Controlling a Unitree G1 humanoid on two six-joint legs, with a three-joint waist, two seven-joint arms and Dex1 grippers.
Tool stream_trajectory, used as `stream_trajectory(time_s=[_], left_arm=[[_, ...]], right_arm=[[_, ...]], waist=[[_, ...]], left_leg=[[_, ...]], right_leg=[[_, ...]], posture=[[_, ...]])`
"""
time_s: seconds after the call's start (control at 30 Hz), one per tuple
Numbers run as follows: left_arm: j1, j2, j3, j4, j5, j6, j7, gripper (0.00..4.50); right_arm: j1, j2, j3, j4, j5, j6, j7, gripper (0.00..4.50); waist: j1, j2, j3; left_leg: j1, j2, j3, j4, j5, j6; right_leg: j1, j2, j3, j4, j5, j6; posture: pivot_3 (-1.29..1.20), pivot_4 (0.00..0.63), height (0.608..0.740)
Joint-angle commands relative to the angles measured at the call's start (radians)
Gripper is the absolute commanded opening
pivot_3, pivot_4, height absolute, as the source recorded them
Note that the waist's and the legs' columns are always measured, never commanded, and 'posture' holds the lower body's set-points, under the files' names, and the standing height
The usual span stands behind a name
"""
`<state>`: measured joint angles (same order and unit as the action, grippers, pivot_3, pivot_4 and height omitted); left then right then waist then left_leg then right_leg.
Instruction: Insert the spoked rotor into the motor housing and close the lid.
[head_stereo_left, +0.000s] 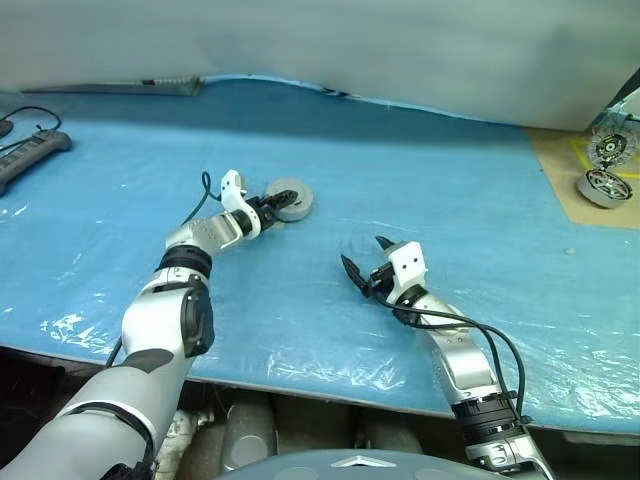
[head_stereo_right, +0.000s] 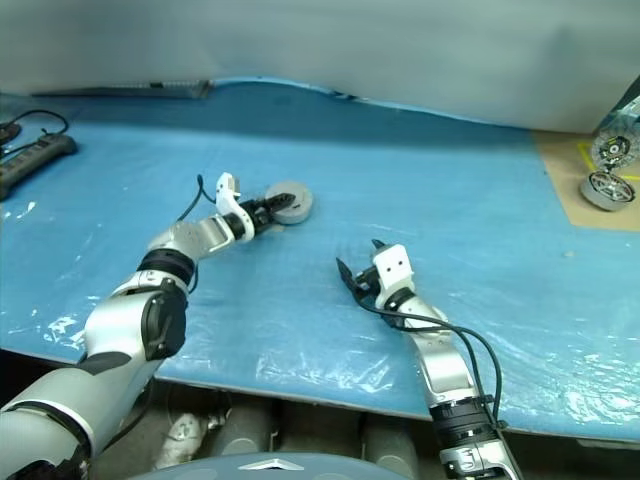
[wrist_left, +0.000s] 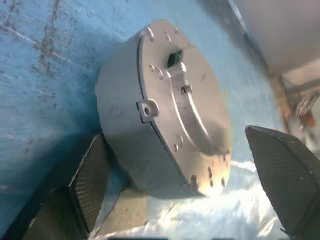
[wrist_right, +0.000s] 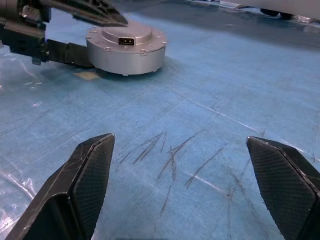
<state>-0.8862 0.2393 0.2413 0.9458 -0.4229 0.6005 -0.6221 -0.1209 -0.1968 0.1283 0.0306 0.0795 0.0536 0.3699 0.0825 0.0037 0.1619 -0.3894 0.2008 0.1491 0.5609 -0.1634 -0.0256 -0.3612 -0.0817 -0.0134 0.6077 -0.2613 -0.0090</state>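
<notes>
Power strip: a dark strip (head_stereo_left: 33, 152) with its cable is lying at the bench's far left edge, at about ten o'clock from the left arm.
Bench: its blue plastic sheet (head_stereo_left: 420, 170) is wrinkling and glinting along the near edge.
Left pincer: the left pincer (head_stereo_left: 268, 210) is standing released, its two black ribbed fingers (wrist_left: 87, 185) bracketing the closed motor without clamping it.
Motor housing: the motor housing (head_stereo_left: 292, 200), a squat round silver drum, is sitting at roughly two o'clock from the left pincer, between its open fingers.
Lid: the lid (wrist_left: 182, 100) is lying plain grey face up on the housing, showing small screw bosses and a dark connector slot; the unit is reading as closed.
Key relation: the left arm is far nearer the housing; the drum is round, so no long axis is governing the approach.
Right pincer: the right pincer (head_stereo_left: 362, 268) is hanging wide open over bare, scratched sheet, with the housing at about eleven o'clock, well apart.
Duplicate motor: a second motor (head_stereo_left: 604, 185) is resting on the tan board at far right.
</notes>
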Motion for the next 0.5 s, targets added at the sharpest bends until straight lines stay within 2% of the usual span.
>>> stream_trajectory(time_s=[0.03, 0.13, 0.2, 0.33, 0.5], left_arm=[[0.222, 0.045, -0.169, -0.227, 0.126, -0.042, -0.074, 4.46], [0.366, 0.069, -0.223, -0.438, 0.167, -0.177, -0.087, 4.46], [0.445, 0.072, -0.235, -0.528, 0.214, -0.344, -0.058, 4.46], [0.538, 0.064, -0.237, -0.611, 0.259, -0.571, -0.027, 4.46], [0.602, 0.033, -0.222, -0.678, 0.239, -0.690, -0.005, 4.46]], right_arm=[[0.008, -0.003, -0.027, -0.023, 0.017, -0.015, 0.004, 4.50], [0.034, -0.007, -0.044, -0.046, 0.031, -0.011, 0.007, 4.50], [0.057, -0.007, -0.057, -0.071, 0.044, -0.008, 0.010, 4.50], [0.107, -0.001, -0.076, -0.131, 0.064, 0.001, 0.000, 4.50], [0.154, 0.007, -0.072, -0.180, 0.054, 0.009, -0.015, 4.50]], waist=[[-0.006, 0.001, 0.000], [-0.012, 0.001, -0.001], [-0.012, 0.001, -0.001], [-0.013, 0.001, 0.000], [-0.012, 0.001, 0.000]], left_leg=[[0.001, 0.000, 0.001, -0.001, 0.000, 0.000], [0.000, 0.001, 0.001, -0.003, 0.000, 0.000], [0.000, 0.001, 0.001, -0.004, -0.001, 0.002], [-0.004, 0.001, 0.001, -0.004, -0.002, 0.002], [-0.010, 0.001, 0.001, -0.004, -0.001, 0.002]], right_leg=[[0.000, 0.000, 0.000, 0.000, 0.000, -0.001], [0.000, 0.001, 0.000, -0.001, -0.001, -0.002], [-0.001, 0.001, 0.000, -0.001, -0.002, -0.002], [-0.006, 0.001, -0.001, -0.002, -0.002, -0.002], [-0.011, 0.001, 0.000, -0.002, -0.002, -0.002]], posture=[[0.00, 0.150, 0.740], [0.00, 0.150, 0.740], [0.00, 0.150, 0.740], [0.00, 0.150, 0.740], [0.00, 0.150, 0.740]])
